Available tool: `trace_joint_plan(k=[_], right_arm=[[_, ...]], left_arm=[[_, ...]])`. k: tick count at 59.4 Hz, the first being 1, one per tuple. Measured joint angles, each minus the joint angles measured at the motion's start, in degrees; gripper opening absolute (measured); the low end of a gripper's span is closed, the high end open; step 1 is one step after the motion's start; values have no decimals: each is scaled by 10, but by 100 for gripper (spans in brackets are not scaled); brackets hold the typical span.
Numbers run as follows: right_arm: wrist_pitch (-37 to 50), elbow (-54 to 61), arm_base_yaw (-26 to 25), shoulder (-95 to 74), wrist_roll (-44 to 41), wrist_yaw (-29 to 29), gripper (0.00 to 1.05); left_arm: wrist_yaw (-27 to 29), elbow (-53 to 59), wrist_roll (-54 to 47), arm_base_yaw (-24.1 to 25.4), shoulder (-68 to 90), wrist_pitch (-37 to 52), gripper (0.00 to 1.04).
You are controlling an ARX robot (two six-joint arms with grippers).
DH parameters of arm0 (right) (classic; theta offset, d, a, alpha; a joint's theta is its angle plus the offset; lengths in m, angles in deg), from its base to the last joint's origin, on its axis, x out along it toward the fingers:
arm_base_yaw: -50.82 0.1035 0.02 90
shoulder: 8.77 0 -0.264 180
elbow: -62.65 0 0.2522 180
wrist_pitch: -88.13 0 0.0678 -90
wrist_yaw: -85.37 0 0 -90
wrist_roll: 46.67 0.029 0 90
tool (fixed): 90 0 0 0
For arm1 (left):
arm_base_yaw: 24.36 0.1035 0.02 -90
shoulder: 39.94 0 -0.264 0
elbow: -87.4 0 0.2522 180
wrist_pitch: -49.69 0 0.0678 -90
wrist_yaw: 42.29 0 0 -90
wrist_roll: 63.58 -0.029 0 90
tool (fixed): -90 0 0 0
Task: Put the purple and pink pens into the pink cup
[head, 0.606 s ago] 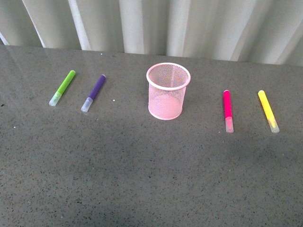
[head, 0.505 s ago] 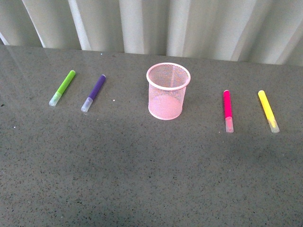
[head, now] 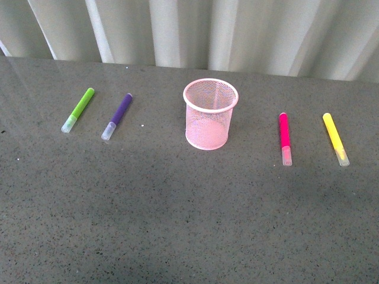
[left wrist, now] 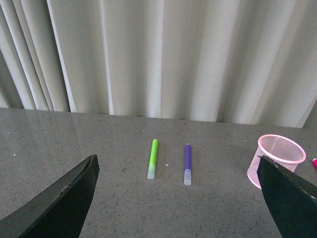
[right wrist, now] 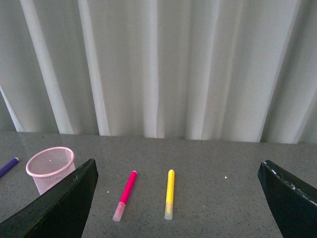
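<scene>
No text, label, brand, number or sign legible in any view: plain barrels on the purple pen (head: 118, 116) and pink pen (head: 285, 139), bare mesh on the pink cup (head: 207, 121), unmarked worktop (head: 177, 213).

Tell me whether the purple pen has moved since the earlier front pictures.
No. The purple pen lies in the same spot, between the green pen and the pink cup.
</scene>
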Motion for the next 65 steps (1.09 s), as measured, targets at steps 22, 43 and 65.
trace_joint_plan(k=[22,43,65], right_arm=[[0,0,0,0,0,0,98],[0,0,0,0,0,0,98],[0,0,0,0,2,0,98]], left_arm=[[0,0,0,0,0,0,98],[0,0,0,0,0,0,98],[261,-304,156,-45,515,66,98]])
